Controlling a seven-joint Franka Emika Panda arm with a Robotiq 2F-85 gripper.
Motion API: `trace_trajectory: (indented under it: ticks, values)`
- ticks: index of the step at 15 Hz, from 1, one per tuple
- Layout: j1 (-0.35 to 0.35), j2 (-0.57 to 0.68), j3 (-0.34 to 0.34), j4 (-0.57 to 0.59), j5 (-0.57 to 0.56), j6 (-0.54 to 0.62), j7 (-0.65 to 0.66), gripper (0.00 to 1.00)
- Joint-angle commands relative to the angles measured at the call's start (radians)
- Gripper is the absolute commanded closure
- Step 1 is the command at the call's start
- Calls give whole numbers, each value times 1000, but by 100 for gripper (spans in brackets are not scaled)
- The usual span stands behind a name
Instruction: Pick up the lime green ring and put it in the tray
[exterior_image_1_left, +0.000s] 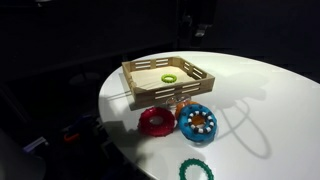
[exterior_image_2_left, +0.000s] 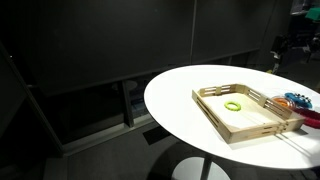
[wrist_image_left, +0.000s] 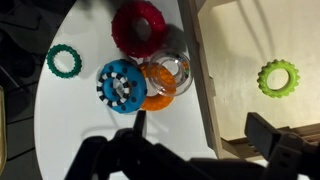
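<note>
End effector (wrist_image_left: 200, 128) gapes, lime green ring (wrist_image_left: 278, 77) in tray (wrist_image_left: 203, 80).

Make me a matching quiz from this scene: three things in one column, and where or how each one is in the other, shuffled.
Things:
1. lime green ring
2. blue ring
3. dark green ring

Place or look:
a. on the table, apart from the other rings
b. studded with white
c. inside the tray

Pairs: 1-c, 2-b, 3-a
</note>
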Motion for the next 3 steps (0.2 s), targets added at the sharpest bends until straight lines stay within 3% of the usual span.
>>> trace_trajectory:
  ticks: [1,3]
  values:
    - [3,-6,-4,15,-3,-23,-14,0]
    - [3,-12,-5,24,-4,-33,-23,0]
